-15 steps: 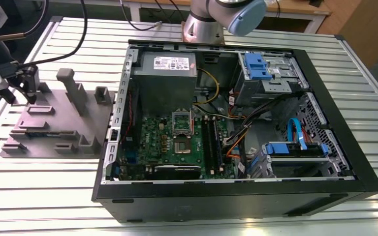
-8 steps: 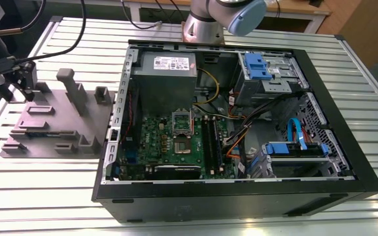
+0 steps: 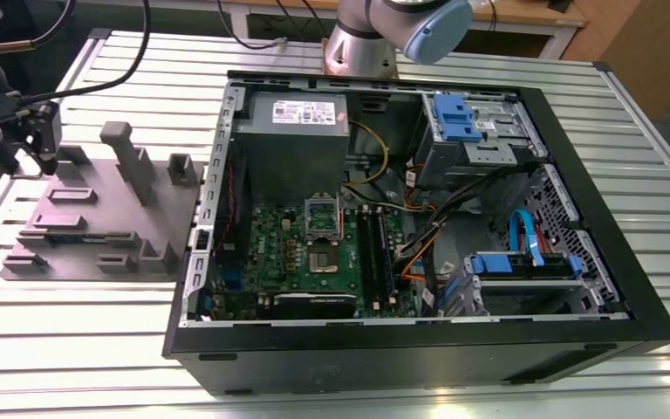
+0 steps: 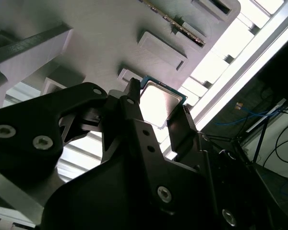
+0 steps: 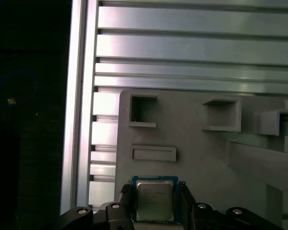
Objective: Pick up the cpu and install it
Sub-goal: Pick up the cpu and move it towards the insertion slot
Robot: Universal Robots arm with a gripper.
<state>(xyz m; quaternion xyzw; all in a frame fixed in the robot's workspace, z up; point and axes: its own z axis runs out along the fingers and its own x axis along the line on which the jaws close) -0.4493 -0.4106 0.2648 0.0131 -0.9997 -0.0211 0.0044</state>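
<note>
The cpu, a small square chip with a silvery top and a green rim, sits between the two dark fingers of the gripper, which are drawn in against two of its opposite edges; the second wrist view shows the same hold, the cpu caught between the tips of the gripper. Just under it is the grey-mauve plastic block with its shallow rectangular pockets; whether the chip rests on the block or hangs just clear of it I cannot tell. In the exterior view the gripper stands over the block's far corner on the exterior view's left. The block lies on the slatted aluminium worktop, beside an open computer case whose green motherboard carries a silver socket frame.
</note>
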